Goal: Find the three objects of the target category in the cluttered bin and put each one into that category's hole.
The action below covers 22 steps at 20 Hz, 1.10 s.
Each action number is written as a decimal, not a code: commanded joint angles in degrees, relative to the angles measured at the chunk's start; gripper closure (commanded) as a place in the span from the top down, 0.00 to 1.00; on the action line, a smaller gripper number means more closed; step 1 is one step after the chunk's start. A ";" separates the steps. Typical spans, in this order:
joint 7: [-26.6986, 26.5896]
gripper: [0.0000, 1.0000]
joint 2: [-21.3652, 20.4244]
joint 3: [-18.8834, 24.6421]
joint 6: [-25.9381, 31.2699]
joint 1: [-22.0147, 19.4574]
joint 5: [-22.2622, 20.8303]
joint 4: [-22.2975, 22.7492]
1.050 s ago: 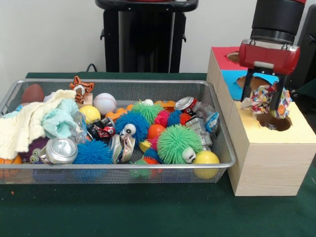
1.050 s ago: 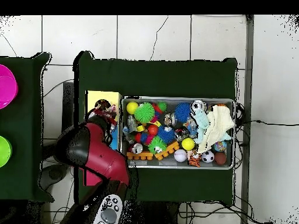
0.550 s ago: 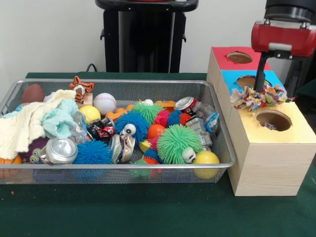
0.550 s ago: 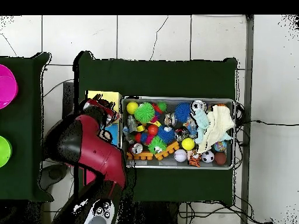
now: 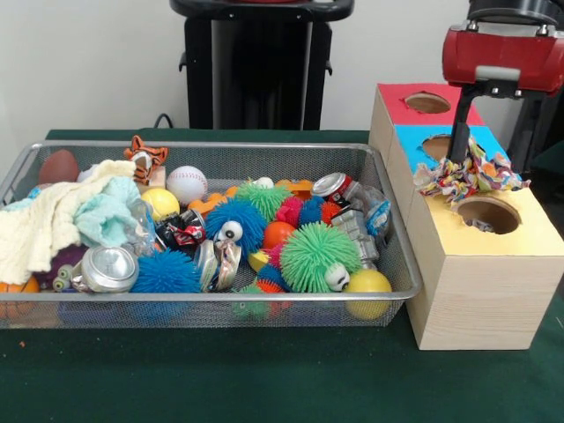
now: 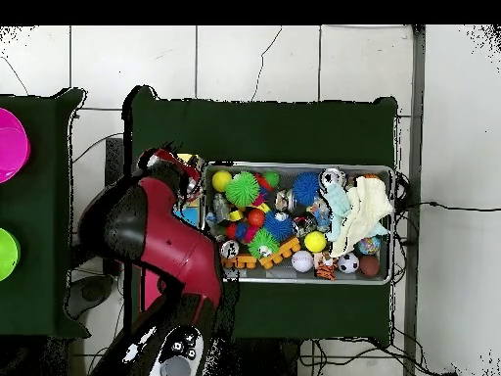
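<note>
In the front view the wire bin (image 5: pixel 26 167) sits on the counter (image 5: pixel 264 379), with the box of three holes (image 5: pixel 480 282) just beside it on the right. A rope toy (image 5: pixel 471 179) lies just behind the box's nearest hole (image 5: pixel 487 214).

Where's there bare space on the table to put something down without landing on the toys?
Free: the green table strip in front of the wire bin and wooden box, and in the overhead view the wide cloth beyond the bin. Crowded: the bin is packed edge to edge, and a rope toy lies just behind the box's yellow hole.
</note>
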 commanded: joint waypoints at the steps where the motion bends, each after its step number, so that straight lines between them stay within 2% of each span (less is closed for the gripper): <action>1: 12.74 1.00 3.01 1.86 4.86 -0.79 -0.04 -0.28; 9: 12.65 1.00 1.04 1.95 4.92 0.35 -1.56 5.47; 13: 15.05 1.00 1.75 -3.92 10.27 4.76 -0.44 4.60; 17: 17.38 1.00 2.56 -7.82 14.02 7.81 -0.09 3.88; 22: 18.18 1.00 2.25 -9.67 15.55 9.66 -0.14 4.24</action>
